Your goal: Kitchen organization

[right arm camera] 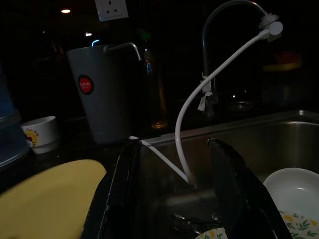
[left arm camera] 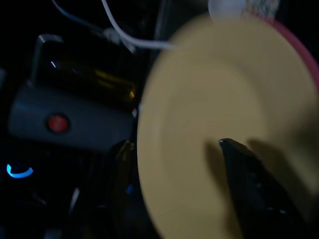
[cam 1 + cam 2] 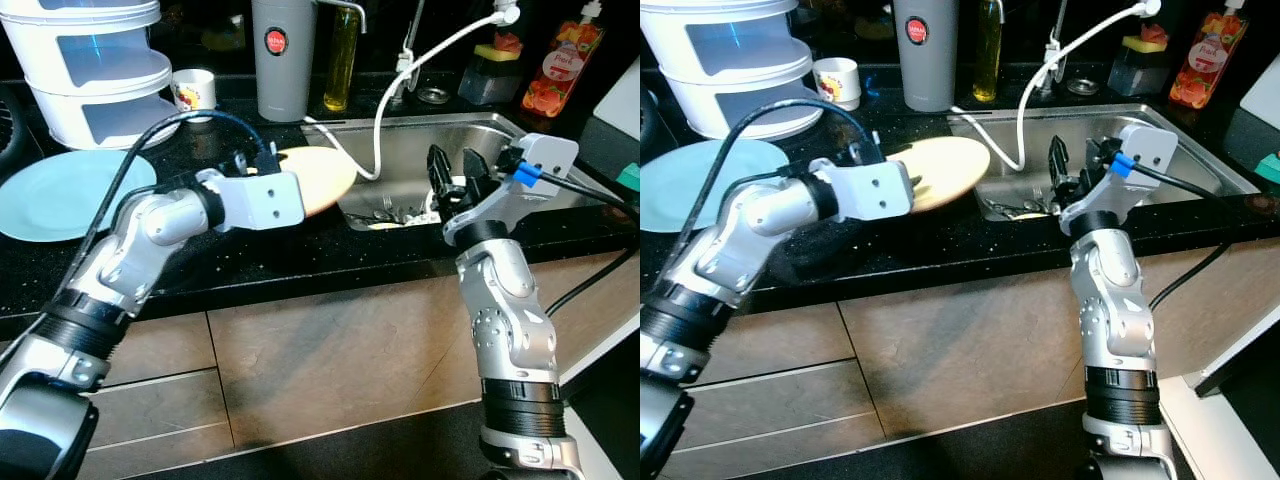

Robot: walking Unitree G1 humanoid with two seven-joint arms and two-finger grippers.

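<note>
My left gripper (image 3: pixel 274 160) is open by a yellow plate (image 3: pixel 322 178) at the left edge of the steel sink (image 3: pixel 470 135). In the left wrist view one black finger (image 2: pixel 246 174) lies across the plate's face and the other sits beside its rim. Over the sink's front edge, my right gripper (image 3: pixel 456 170) is open with nothing between its fingers. A white patterned bowl (image 1: pixel 295 191) and some cutlery (image 3: pixel 398 212) lie in the sink.
A light blue plate (image 3: pixel 70 195) lies on the black counter at the left, below a white stacked container (image 3: pixel 95 70). A small cup (image 3: pixel 193 88), a grey canister (image 3: pixel 283 60), an oil bottle (image 3: pixel 342 60) and a red bottle (image 3: pixel 562 65) line the back. A white hose (image 3: pixel 380 120) hangs from the faucet.
</note>
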